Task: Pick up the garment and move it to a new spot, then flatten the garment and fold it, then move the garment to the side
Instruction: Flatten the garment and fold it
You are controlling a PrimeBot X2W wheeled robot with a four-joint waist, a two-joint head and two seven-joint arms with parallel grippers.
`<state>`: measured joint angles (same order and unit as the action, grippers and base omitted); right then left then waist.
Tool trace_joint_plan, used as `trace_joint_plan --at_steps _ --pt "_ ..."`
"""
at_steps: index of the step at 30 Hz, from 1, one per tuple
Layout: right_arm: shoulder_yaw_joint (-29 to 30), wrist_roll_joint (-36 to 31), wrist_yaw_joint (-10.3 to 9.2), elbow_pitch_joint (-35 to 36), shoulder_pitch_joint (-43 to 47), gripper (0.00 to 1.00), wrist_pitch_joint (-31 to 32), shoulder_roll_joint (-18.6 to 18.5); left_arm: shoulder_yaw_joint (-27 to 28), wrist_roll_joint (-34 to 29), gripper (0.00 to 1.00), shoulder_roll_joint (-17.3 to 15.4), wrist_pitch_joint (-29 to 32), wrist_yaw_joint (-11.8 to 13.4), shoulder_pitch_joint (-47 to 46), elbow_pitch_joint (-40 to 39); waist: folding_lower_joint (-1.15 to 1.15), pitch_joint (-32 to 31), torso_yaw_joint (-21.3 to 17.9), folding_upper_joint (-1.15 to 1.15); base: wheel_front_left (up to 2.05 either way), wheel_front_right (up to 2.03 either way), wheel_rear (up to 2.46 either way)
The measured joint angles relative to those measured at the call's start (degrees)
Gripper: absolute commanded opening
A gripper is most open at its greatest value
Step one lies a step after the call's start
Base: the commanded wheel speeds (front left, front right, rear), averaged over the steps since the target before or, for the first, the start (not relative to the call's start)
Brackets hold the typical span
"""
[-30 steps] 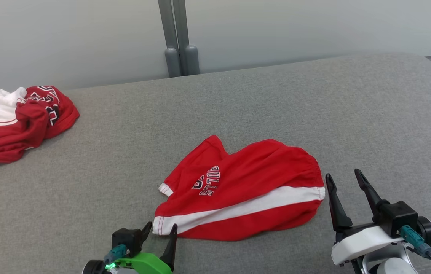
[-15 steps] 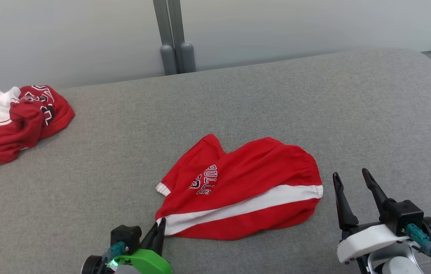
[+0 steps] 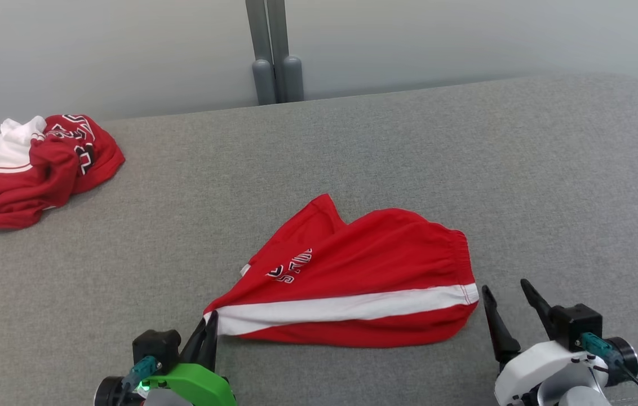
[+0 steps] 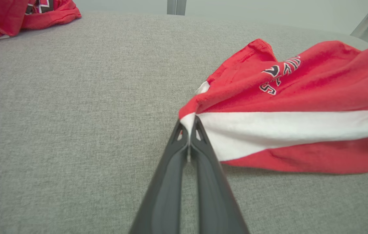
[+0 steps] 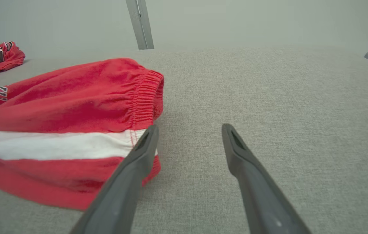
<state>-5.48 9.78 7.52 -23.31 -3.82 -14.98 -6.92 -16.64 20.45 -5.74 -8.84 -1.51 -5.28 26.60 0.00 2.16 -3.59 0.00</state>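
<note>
left pincer [image 3: 211, 320] clamped shut on white-striped hem corner of red shorts [image 3: 370, 265], at their 8 o'clock | right pincer [image 3: 504, 286] gaping, empty, just beside waistband at 4 o'clock | shorts rumpled mid-tabletop [image 3: 127, 270], toward 6 o'clock | risks: thin pinch slipping on lift; one-corner hoist bunching cloth; right fingers snagging waistband

wall [image 3: 493, 39]: pale grey | post [image 3: 274, 56]: twin, grey | surface [image 3: 184, 254]: grey fabric

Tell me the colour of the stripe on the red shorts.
White stripe across the red fabric shorts; clearest in the left wrist view.
</note>
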Motion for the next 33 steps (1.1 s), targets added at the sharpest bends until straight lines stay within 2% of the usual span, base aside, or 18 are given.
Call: trace_joint_plan --at_steps 12,13,14,15,17,18,20,21,27,33 --pt "-11.93 5.79 0.00 -5.44 -4.58 1.00 2.09 -4.94 -0.77 0.35 0.00 -0.05 0.19 0.38 0.56 -0.65 0.00 0.04 1.43 0.00 0.00 0.00 0.00" --pt "-13.10 6.27 0.00 -5.89 -4.89 0.73 2.64 -5.23 -0.87 0.43 0.00 -0.04 0.19 0.44 0.60 -0.60 0.00 -0.05 1.53 0.00 0.00 0.00 0.00" --pt "-13.97 6.78 0.00 -6.27 -5.13 0.55 2.99 -5.53 -0.94 0.51 0.00 -0.04 0.19 0.45 0.62 -0.62 0.00 -0.15 1.63 0.00 0.00 0.00 0.00" --pt "-14.67 7.31 0.00 -6.50 -5.30 0.49 3.08 -5.84 -1.05 0.52 0.00 -0.04 0.19 0.47 0.63 -0.62 0.00 -0.24 1.72 0.00 0.00 0.00 0.00" --pt "-16.13 8.40 0.00 -7.05 -5.92 0.31 3.39 -6.71 -1.26 0.60 0.00 -0.03 0.18 0.49 0.74 -0.60 0.00 -0.47 1.91 0.00 0.00 0.00 0.00" --pt "-16.95 8.89 0.00 -7.27 -6.25 0.26 3.68 -7.12 -1.30 0.63 0.00 -0.03 0.18 0.49 0.86 -0.58 0.00 -0.60 1.97 0.00 0.00 0.00 0.00" --pt "-18.45 9.90 0.00 -7.71 -6.63 0.03 4.15 -7.66 -1.41 0.68 0.00 -0.04 0.16 0.51 1.10 -0.55 0.00 -0.82 2.05 0.00 0.00 0.00 0.00" --pt "-19.16 10.33 0.00 -8.02 -6.87 0.00 4.34 -7.97 -1.52 0.70 0.00 -0.05 0.16 0.52 1.21 -0.49 0.00 -0.92 2.09 0.00 0.00 0.00 0.00" --pt "-21.59 12.16 0.00 -8.93 -7.90 0.00 4.55 -9.11 -1.70 0.96 0.00 -0.20 -0.13 0.58 1.55 -0.51 0.00 -1.55 2.16 0.00 0.00 0.00 0.00" --pt "-20.51 12.21 0.00 -6.36 -8.78 0.00 1.65 -9.95 -1.57 1.10 0.00 -0.34 -2.65 0.75 1.81 -3.24 0.00 -2.17 1.86 0.00 0.00 0.00 0.00"
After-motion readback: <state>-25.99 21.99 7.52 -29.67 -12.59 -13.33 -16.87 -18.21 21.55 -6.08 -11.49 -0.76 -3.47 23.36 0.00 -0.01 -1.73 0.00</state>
